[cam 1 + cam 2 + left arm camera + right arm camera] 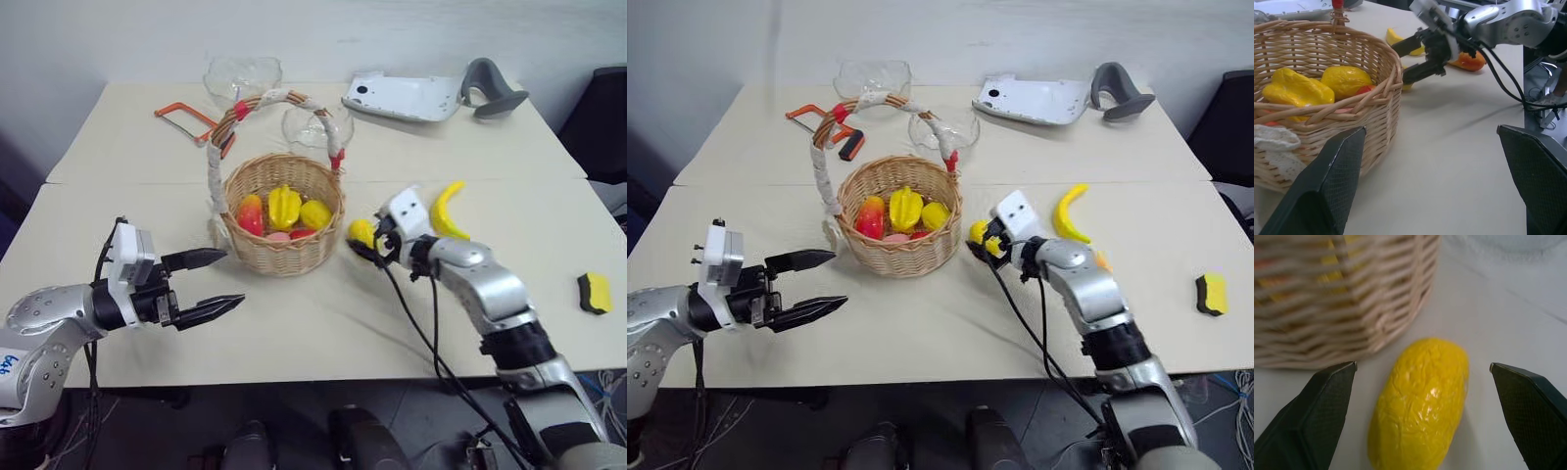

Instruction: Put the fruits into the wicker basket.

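Yellow lemon (1420, 401) lies on the table (323, 323), just right of the basket (284, 220), between the wide-spread fingers of the right gripper (364, 245), not yet grasped. It looks light, stiff and glossy, likely slippery; pinching across its narrow middle seems safest. Left gripper (211, 284) hangs open and empty, near-left of the basket.

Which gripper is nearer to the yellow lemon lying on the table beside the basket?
The right. The right gripper stands open with the lemon between its fingers, untouched. The left gripper, also open, is to the near-left of the wicker basket.
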Tool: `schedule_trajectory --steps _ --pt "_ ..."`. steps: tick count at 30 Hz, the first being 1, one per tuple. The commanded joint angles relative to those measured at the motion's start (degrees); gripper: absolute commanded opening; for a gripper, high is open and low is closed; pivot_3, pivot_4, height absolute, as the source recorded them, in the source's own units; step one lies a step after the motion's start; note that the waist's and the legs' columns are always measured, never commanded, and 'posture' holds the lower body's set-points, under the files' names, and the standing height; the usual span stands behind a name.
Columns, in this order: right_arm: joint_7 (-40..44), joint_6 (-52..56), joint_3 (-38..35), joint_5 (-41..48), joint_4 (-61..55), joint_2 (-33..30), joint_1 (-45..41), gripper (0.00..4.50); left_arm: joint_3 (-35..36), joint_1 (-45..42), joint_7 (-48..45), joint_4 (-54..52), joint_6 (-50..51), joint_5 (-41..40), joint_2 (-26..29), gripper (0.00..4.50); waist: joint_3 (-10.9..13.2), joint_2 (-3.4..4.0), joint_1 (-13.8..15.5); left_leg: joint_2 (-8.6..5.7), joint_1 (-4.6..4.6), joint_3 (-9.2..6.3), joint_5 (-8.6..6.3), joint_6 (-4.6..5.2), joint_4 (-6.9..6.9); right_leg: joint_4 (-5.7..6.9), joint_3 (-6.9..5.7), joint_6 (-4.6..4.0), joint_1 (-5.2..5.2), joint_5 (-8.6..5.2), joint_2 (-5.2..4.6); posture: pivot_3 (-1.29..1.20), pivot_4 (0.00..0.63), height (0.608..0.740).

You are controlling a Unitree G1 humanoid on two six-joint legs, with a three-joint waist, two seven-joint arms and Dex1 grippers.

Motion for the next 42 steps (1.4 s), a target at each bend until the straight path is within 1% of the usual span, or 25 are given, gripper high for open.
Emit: schedule_trajectory --steps 1,2,5,7,10,11,12,15,16,17,18,20,22,23,26,29,31,33,35,36,37,39,40,42 --pt "1.3 -4.3 -1.8 -1.8 8.1 2.0 -5.4 4.46 0.7 0.5 0.4 -2.6 -0.3 -0.4 0.6 4.5 0.0 0.0 -0.3 0.0 0.02 0.01 0.0 0.0 0.02 0.02 0.01 0.0 0.0 0.0 0.01 0.0 0.15 0.74" --pt "2.1 -4.7 -1.8 -2.0 10.2 2.5 -6.6 4.46 0.6 0.6 0.4 -2.8 -0.2 -0.4 0.7 4.5 0.0 0.0 -0.4 0.0 0.03 0.05 0.0 0.0 0.04 0.06 0.03 0.0 0.0 0.0 0.01 0.0 0.15 0.74" --pt "5.2 -4.0 -2.4 -1.2 13.7 3.9 -8.6 3.88 0.5 0.6 0.7 -3.3 -0.1 -0.7 0.8 4.5 0.0 0.01 -0.6 0.01 0.06 0.03 0.02 -0.01 0.04 0.11 0.01 0.0 0.0 0.0 0.01 0.0 0.15 0.74" --pt "7.4 -2.0 -4.4 1.1 12.9 4.4 -8.9 3.17 0.8 0.4 1.0 -3.6 0.0 -0.7 0.9 4.5 0.0 0.01 -0.6 0.02 0.06 0.01 0.03 -0.02 0.01 0.1 0.0 0.0 0.0 0.0 0.02 0.0 0.15 0.74" --pt "13.5 1.2 -7.0 5.0 5.5 1.1 -6.7 2.06 2.1 1.4 0.2 -4.5 -2.0 0.3 1.4 4.5 0.0 0.01 -0.6 0.02 0.03 -0.01 0.02 -0.02 -0.02 0.06 -0.02 0.0 0.0 0.0 0.0 0.0 0.15 0.74" --pt "15.5 2.3 -7.6 6.2 3.2 -0.1 -5.8 1.82 2.4 1.8 0.0 -4.8 -2.2 0.2 1.4 4.5 0.0 0.01 -0.5 0.02 0.02 -0.01 0.01 -0.01 -0.03 0.05 -0.02 0.0 0.0 0.0 -0.01 0.0 0.15 0.74" --pt "19.2 3.2 -8.7 8.6 -1.1 -2.5 -3.9 1.75 3.4 2.3 0.3 -5.1 -1.5 -0.7 1.4 4.5 0.0 0.01 -0.3 0.02 0.01 -0.02 -0.01 -0.01 -0.05 0.02 -0.02 0.0 0.0 0.0 -0.02 0.0 0.15 0.74" --pt "29.8 5.1 -7.1 12.1 -12.7 -10.6 0.1 1.75 6.2 4.5 0.6 -5.6 -0.4 -2.6 1.2 4.5 0.0 0.01 0.3 0.02 -0.01 -0.12 -0.07 0.01 -0.07 -0.02 -0.09 0.02 0.0 -0.01 -0.03 0.0 0.15 0.74" --pt "32.0 5.7 -6.6 13.0 -15.2 -12.3 0.7 1.75 6.9 5.2 0.7 -5.8 -0.3 -2.9 1.1 4.5 0.0 0.01 0.3 0.05 -0.01 -0.13 -0.11 -0.01 -0.05 -0.04 -0.1 0.02 0.01 -0.01 -0.01 0.0 0.15 0.74" --pt "34.2 8.1 -6.5 15.7 -18.5 -13.6 0.2 1.75 8.1 6.0 1.1 -5.8 -0.1 -3.7 0.7 4.5 0.0 0.01 0.2 0.05 -0.01 -0.13 -0.11 0.0 -0.08 -0.06 -0.09 0.02 0.02 -0.01 -0.01 0.0 0.15 0.74" --pt "34.9 11.0 -7.0 19.0 -21.4 -13.3 -1.4 1.75 9.2 6.7 1.8 -5.6 0.3 -4.5 0.3 4.5 0.0 0.01 -0.1 0.06 0.02 -0.13 -0.11 0.0 -0.05 -0.04 -0.09 0.01 0.04 -0.01 0.0 0.0 0.15 0.74" --pt "32.5 13.1 -8.3 22.9 -23.6 -9.0 -5.7 1.75 10.5 7.4 3.0 -5.0 -0.6 -3.9 -0.6 4.5 0.0 0.0 -1.1 0.09 0.09 -0.06 -0.14 0.06 -0.06 0.01 -0.01 -0.02 0.06 -0.01 0.03 0.0 0.15 0.74" --pt "29.3 11.2 -7.8 21.8 -22.2 -4.0 -9.6 1.75 10.9 8.0 3.1 -4.6 -1.5 -3.0 -0.6 4.5 0.0 -0.01 -1.7 0.1 0.24 -0.07 -0.14 0.1 -0.09 0.18 0.01 -0.12 0.08 0.04 0.08 0.0 0.15 0.74" --pt "28.5 10.4 -7.4 21.1 -21.5 -2.7 -10.7 1.75 10.9 8.2 3.2 -4.6 -1.6 -2.9 -0.5 4.5 0.0 -0.01 -1.7 0.11 0.27 -0.13 -0.13 0.09 -0.1 0.25 -0.01 -0.16 0.07 0.07 0.12 0.0 0.15 0.74" --pt "21.9 0.4 -3.0 10.8 -10.0 5.1 -17.0 1.75 12.1 7.9 5.0 -4.7 -1.7 -4.1 -1.6 4.5 0.0 -0.03 -1.5 0.1 0.27 -0.29 -0.09 0.05 -0.09 0.34 -0.11 -0.25 0.07 0.02 0.12 0.0 0.15 0.74" --pt "17.0 -7.2 -3.0 6.5 -0.4 11.9 -19.6 1.75 12.9 8.0 5.8 -4.7 -2.1 -4.9 -2.5 4.5 0.0 -0.1 -1.3 0.07 0.2 -0.24 0.01 -0.13 -0.04 0.29 -0.1 -0.25 0.06 0.02 0.07 0.0 0.15 0.74" --pt "15.1 -11.5 -2.3 3.5 5.0 14.3 -20.5 1.75 13.0 7.2 6.6 -4.7 -2.2 -5.3 -3.0 4.5 0.0 -0.12 -1.3 0.06 0.14 -0.25 0.03 -0.16 -0.01 0.23 -0.12 -0.24 0.04 0.02 0.04 0.0 0.15 0.74" --pt "15.0 -15.4 -1.4 0.7 8.3 15.0 -20.7 2.45 12.9 6.4 7.5 -4.7 -2.2 -5.7 -3.4 4.5 0.0 -0.12 -1.3 0.05 0.0 -0.23 0.02 -0.14 -0.03 0.07 -0.13 -0.23 -0.01 0.02 0.01 0.0 0.15 0.74" --pt "15.4 -16.9 -1.2 -0.5 8.3 14.6 -20.4 2.93 12.5 6.1 7.6 -4.8 -2.1 -6.0 -3.4 4.5 0.0 -0.12 -1.3 0.05 -0.05 -0.24 -0.03 -0.07 -0.02 0.06 -0.15 -0.2 -0.05 0.03 -0.02 0.0 0.15 0.74" --pt "15.7 -16.8 -1.2 -0.9 6.8 13.8 -19.9 3.34 12.2 6.0 7.6 -4.9 -2.1 -6.2 -3.4 4.5 0.0 -0.12 -1.4 0.05 -0.05 -0.22 -0.05 -0.07 -0.04 0.06 -0.15 -0.19 -0.07 0.03 -0.02 0.0 0.15 0.74" --pt "16.5 -16.6 -1.6 -0.7 3.7 12.6 -18.7 3.65 11.9 5.6 7.3 -4.8 -2.1 -6.3 -3.3 4.5 0.0 -0.12 -1.4 0.05 -0.06 -0.21 -0.05 -0.08 -0.06 0.07 -0.15 -0.18 -0.12 0.03 -0.03 0.0 0.15 0.74" --pt "19.4 -13.5 -3.1 2.8 -5.5 9.5 -15.2 4.31 10.8 4.1 7.0 -4.3 -1.9 -6.6 -2.8 4.5 0.0 -0.12 -1.2 0.09 -0.09 -0.21 -0.07 -0.13 -0.1 0.23 -0.17 -0.17 -0.27 0.03 -0.01 0.0 0.15 0.74" --pt "20.5 -11.6 -4.3 5.0 -10.5 7.6 -12.7 4.49 10.1 3.2 6.7 -4.0 -1.8 -6.7 -2.5 4.5 -0.1 -0.14 -1.0 0.09 -0.1 -0.27 -0.09 -0.17 -0.1 0.38 -0.18 -0.14 -0.35 0.02 -0.01 0.0 0.15 0.74" --pt "23.1 -7.7 -7.1 10.1 -19.8 3.2 -7.1 4.49 8.6 1.5 5.8 -3.3 -1.7 -6.5 -2.1 4.5 -0.1 -0.14 -0.4 0.1 -0.12 -0.35 -0.14 -0.25 -0.11 0.57 -0.2 -0.08 -0.43 -0.01 0.02 0.0 0.15 0.74"
